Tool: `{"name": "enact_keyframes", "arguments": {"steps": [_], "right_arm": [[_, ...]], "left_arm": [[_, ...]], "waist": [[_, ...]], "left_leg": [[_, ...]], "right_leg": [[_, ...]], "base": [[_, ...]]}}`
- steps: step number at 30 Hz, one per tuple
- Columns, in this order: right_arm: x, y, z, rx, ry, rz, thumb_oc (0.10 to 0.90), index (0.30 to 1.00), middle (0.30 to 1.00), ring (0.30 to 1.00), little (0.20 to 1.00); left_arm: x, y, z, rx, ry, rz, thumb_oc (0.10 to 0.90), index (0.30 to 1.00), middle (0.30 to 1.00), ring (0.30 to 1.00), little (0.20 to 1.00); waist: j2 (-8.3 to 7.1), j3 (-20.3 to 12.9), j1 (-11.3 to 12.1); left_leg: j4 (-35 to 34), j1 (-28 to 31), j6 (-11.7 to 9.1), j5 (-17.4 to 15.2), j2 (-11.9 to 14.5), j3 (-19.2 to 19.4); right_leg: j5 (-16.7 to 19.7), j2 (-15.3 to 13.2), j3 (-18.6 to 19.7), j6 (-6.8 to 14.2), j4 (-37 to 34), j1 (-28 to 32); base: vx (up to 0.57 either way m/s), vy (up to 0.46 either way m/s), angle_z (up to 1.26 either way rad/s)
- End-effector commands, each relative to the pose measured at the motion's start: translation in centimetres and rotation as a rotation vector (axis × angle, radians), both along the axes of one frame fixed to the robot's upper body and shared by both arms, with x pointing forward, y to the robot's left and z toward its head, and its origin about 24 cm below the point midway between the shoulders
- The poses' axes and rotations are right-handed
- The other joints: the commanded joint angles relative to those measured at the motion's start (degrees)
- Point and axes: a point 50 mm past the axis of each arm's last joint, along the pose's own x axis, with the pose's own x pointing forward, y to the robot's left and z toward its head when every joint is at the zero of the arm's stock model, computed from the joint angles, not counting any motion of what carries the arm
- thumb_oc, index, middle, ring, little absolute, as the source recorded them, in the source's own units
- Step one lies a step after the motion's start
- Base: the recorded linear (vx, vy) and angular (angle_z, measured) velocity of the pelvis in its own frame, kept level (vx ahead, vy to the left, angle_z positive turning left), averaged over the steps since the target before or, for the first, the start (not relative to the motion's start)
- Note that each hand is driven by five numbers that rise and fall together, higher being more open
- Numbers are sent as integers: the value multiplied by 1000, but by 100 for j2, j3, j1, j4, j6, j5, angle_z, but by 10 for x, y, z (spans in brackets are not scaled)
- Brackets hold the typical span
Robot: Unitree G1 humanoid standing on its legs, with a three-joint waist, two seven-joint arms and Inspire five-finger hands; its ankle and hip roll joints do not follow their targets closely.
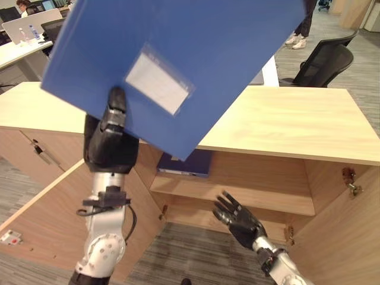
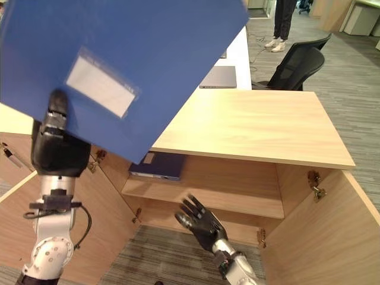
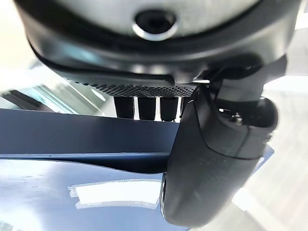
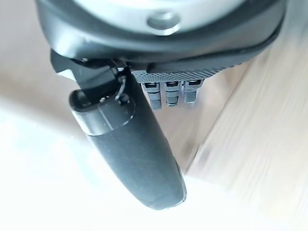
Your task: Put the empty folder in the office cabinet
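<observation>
A large blue folder (image 1: 196, 65) with a white label pocket (image 1: 157, 80) is held high and tilted in front of the wooden cabinet (image 1: 285, 127). My left hand (image 1: 110, 142) is shut on its lower edge, the thumb (image 3: 211, 159) pressed on the cover by the label. The cabinet stands with both doors swung out, and another blue folder (image 1: 185, 163) lies flat on its upper shelf (image 1: 249, 193). My right hand (image 1: 237, 219) hangs open low in front of the shelves, holding nothing.
The left cabinet door (image 1: 44, 219) and right cabinet door (image 1: 347, 231) stand out to either side. A black office chair (image 1: 323, 62) is behind the cabinet, a person's legs (image 1: 300, 29) beyond it. Desks with a laptop (image 1: 29, 27) sit at far left.
</observation>
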Motion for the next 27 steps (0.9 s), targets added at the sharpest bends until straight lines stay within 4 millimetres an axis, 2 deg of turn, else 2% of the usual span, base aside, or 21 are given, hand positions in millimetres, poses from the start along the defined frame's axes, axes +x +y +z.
{"name": "enact_keyframes", "arguments": {"steps": [1,2,4,5,7,11,16,23,27], "right_arm": [[25,3,54,191,-275,-22,800,900,900,900,900],[27,5,72,225,-346,-22,800,900,900,900,900],[28,5,77,243,-368,-27,800,900,900,900,900],[30,8,96,284,-440,-21,800,900,900,900,900],[30,8,96,284,-440,-21,800,900,900,900,900],[34,15,121,337,-540,-13,800,900,900,900,900],[35,18,138,368,-604,-10,800,900,900,900,900],[38,21,138,375,-587,-19,800,900,900,900,900],[36,27,130,359,-545,9,800,900,900,900,900]], "left_arm": [[4,19,46,70,-252,12,400,300,300,300,300],[2,22,38,78,-215,6,400,300,300,300,300],[2,23,35,77,-199,3,400,300,300,300,300],[0,23,29,92,-172,-11,400,300,300,300,300],[0,23,29,93,-172,-11,400,300,300,300,300],[-1,18,24,113,-147,-33,400,300,300,300,300],[2,14,17,130,-113,-46,400,300,300,300,300],[4,7,17,172,-116,-61,400,300,300,300,300],[6,-6,23,209,-152,-111,400,300,300,300,300]], "waist": [[-299,-114,12],[-285,-116,21],[-288,-121,25],[-273,-129,28],[-273,-129,27],[-254,-136,49],[-263,-138,60],[-287,-145,69],[-310,-144,58]], "left_leg": [[-8,167,-465,-14,403,338],[-8,175,-457,-18,408,341],[-8,214,-463,-80,405,357],[-8,209,-457,-79,412,365],[-8,209,-457,-79,412,366],[-8,165,-443,-15,417,372],[-8,209,-433,-90,416,381],[-8,214,-428,-98,409,382],[-8,209,-426,-103,400,362]], "right_leg": [[-590,-356,330,463,60,344],[-587,-361,343,462,67,342],[-639,-367,344,464,58,381],[-641,-367,353,457,65,367],[-642,-367,354,457,66,366],[-585,-364,354,449,73,306],[-646,-366,354,439,58,370],[-646,-369,355,433,61,376],[-643,-367,349,429,68,380]], "base": [[0,0,0],[42,-7,-1],[41,-5,-1],[-32,7,-1],[0,0,0],[-6,-1,0],[14,-5,0],[0,0,0],[0,0,0]]}}
